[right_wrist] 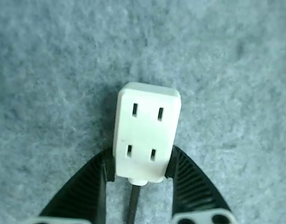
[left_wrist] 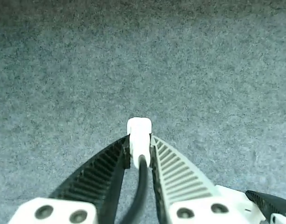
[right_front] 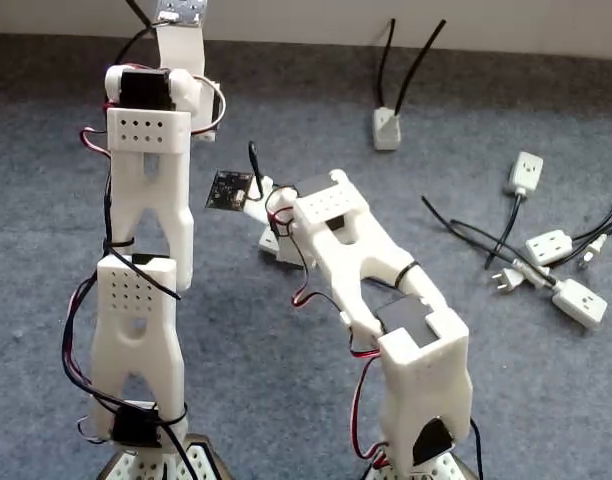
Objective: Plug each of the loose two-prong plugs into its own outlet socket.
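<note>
Nearest in the high view, the left arm (right_front: 146,200) stands tall toward 11 o'clock and the right arm (right_front: 356,260) leans to centre. Spare outlet blocks (right_front: 548,245) and a loose plug (right_front: 503,281) lie tangled at 3 o'clock on the grey carpet (right_front: 286,400).

Left wrist view: the left gripper (left_wrist: 140,149) pinches a white plug (left_wrist: 139,133), its black cord trailing between the fingers.

Right wrist view: the right gripper (right_wrist: 139,163) clamps an outlet block (right_wrist: 146,126), slots facing the camera.

I judge releasing the block on the carpet is the step in hand. Next, the right gripper must move toward the left one.
</note>
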Robot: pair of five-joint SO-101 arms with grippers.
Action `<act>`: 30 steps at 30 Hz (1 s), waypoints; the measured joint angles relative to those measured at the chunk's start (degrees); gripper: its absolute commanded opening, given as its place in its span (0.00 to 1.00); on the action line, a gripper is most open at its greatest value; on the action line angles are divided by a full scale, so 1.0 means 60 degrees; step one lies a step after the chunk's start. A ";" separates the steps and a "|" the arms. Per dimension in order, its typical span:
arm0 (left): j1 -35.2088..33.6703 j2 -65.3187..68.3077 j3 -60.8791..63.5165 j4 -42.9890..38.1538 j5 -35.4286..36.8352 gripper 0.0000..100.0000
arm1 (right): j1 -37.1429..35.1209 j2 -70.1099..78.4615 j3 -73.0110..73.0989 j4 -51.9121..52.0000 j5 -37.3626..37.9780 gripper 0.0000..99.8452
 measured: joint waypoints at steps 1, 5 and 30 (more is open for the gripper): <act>0.0000 0.0000 0.0000 0.0000 0.0000 0.00 | 0.0000 0.0015 -0.0073 0.0000 -0.0029 0.16; 0.0000 0.0000 0.0000 0.0000 0.0000 0.00 | 0.0132 0.0044 -0.0396 0.0015 -0.1084 0.34; 0.1773 -0.2549 0.2916 0.0015 -0.0952 0.00 | 0.1802 -0.0410 -0.9670 0.6374 -0.2755 0.39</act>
